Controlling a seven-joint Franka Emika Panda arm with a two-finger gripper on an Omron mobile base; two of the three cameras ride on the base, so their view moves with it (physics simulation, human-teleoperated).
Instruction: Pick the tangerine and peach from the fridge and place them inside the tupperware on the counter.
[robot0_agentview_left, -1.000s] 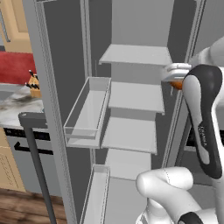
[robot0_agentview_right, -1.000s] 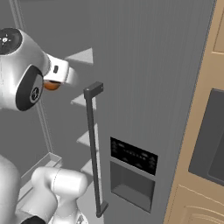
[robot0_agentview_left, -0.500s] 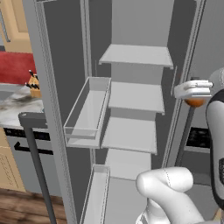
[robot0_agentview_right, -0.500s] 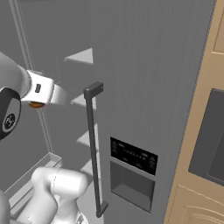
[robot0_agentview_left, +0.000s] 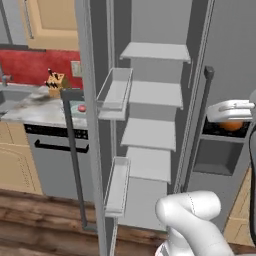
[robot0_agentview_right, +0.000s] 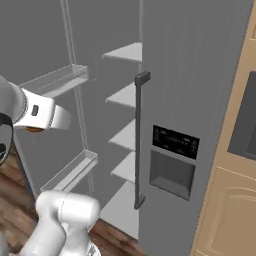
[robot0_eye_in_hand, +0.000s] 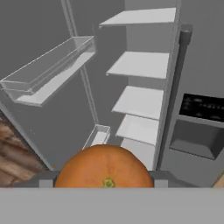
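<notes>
Before the open fridge, jaws level (pinching the tangerine).

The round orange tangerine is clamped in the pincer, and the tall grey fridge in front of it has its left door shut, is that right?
Not quite. The round orange tangerine is clamped in the pincer, but the tall grey fridge has its left door swung open, baring the pale shelves. The left base view shows it.
</notes>
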